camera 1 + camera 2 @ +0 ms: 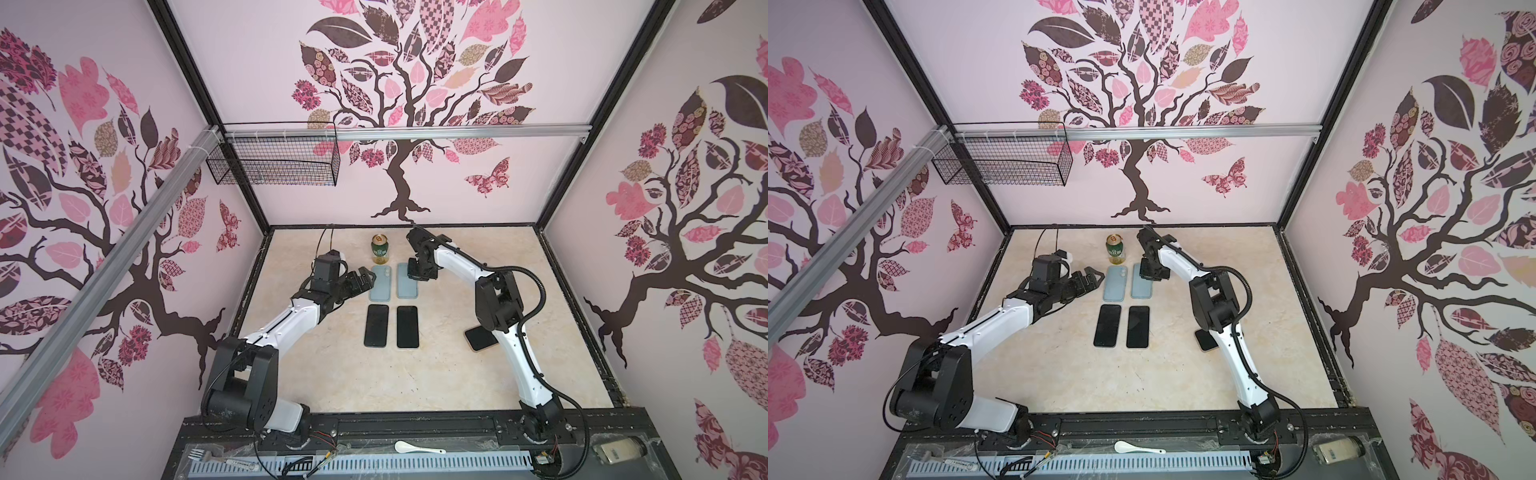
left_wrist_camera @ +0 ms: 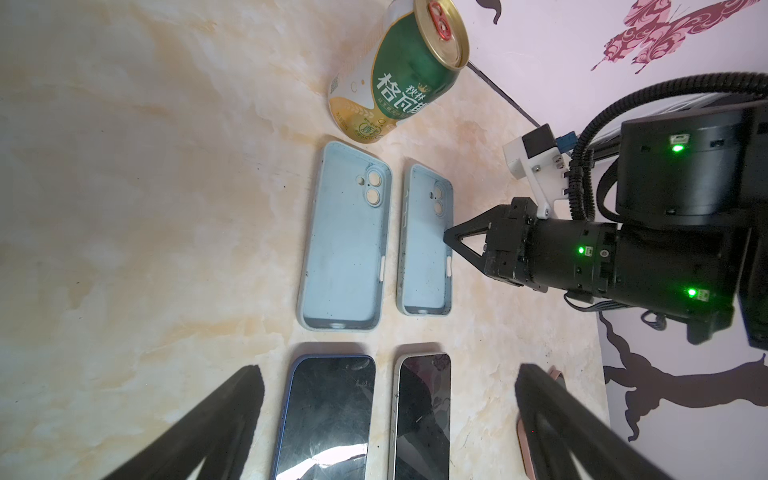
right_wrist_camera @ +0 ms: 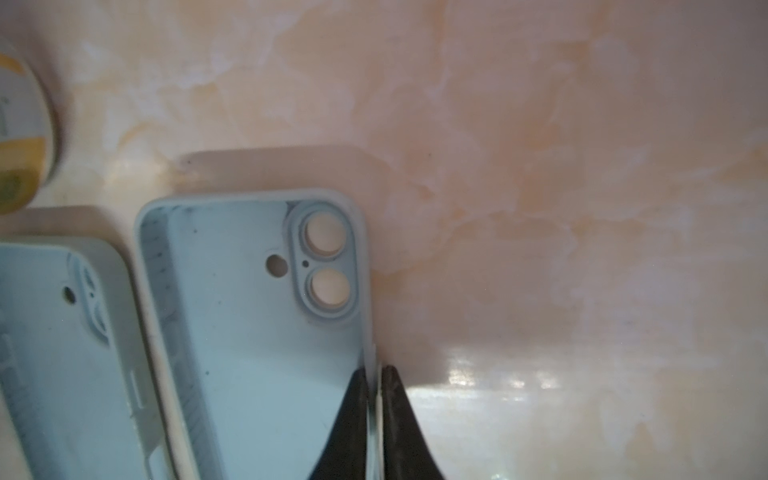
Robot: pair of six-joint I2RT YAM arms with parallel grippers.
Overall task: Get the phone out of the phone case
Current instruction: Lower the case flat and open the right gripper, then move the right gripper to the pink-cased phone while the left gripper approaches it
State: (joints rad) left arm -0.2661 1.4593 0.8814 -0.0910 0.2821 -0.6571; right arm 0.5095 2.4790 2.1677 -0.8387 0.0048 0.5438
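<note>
Two empty light-blue phone cases lie side by side, the left case point(image 1: 380, 283) point(image 2: 345, 237) and the right case point(image 1: 405, 291) point(image 3: 249, 332). Two bare phones point(image 1: 376, 326) point(image 1: 407, 326) lie face up in front of them. Another phone in a pink phone case point(image 1: 480, 338) point(image 2: 525, 440) lies at the right, partly hidden under my right arm. My right gripper point(image 1: 417, 279) point(image 3: 375, 370) is shut on the right case's outer side wall. My left gripper point(image 1: 365, 280) point(image 2: 388, 370) hovers open beside the left case, holding nothing.
A green and gold can point(image 1: 380, 248) point(image 2: 399, 75) stands just behind the cases. A wire basket point(image 1: 274, 160) hangs on the back wall at the left. A white spoon point(image 1: 417, 448) and a fork point(image 1: 199, 454) lie on the front rail.
</note>
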